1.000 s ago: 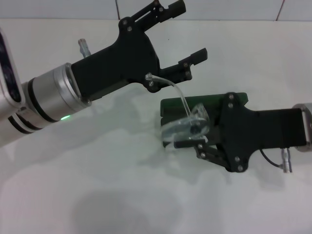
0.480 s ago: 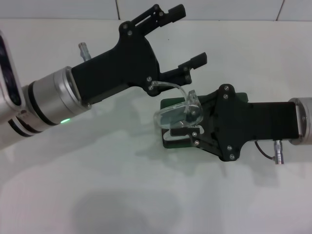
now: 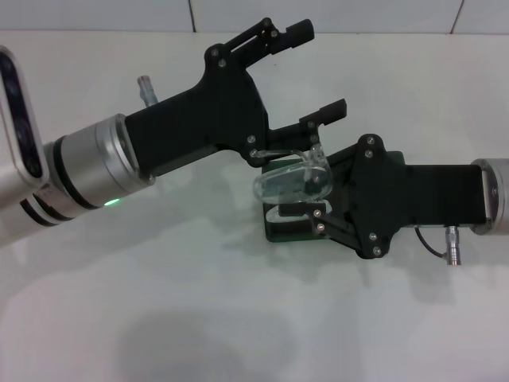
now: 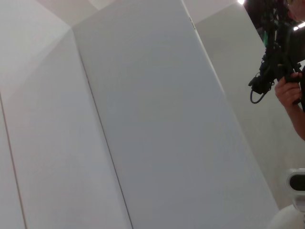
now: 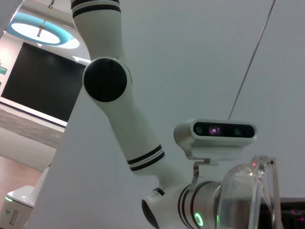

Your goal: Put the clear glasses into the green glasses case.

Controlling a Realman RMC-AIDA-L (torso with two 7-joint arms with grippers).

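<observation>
The clear glasses (image 3: 290, 181) hang well above the green glasses case (image 3: 278, 229), lens roughly level, and my right gripper (image 3: 308, 191) is shut on them from the right. Most of the case is hidden under the glasses and the right gripper. My left gripper (image 3: 318, 70) is open, up and to the left of the glasses, its lower finger (image 3: 332, 111) close over one thin clear arm of the glasses. In the right wrist view the glasses (image 5: 248, 191) fill the corner, with my left arm (image 5: 217, 136) beyond them.
The white table (image 3: 199, 318) spreads in front and to the left. A tiled wall (image 3: 358, 14) runs along the back. The left wrist view shows only white panels (image 4: 143, 119) and a person's hand on camera gear (image 4: 281, 62).
The right gripper has moved left with the glasses and turned them level over the case. The left gripper has shifted right, closer over the glasses' arm.
</observation>
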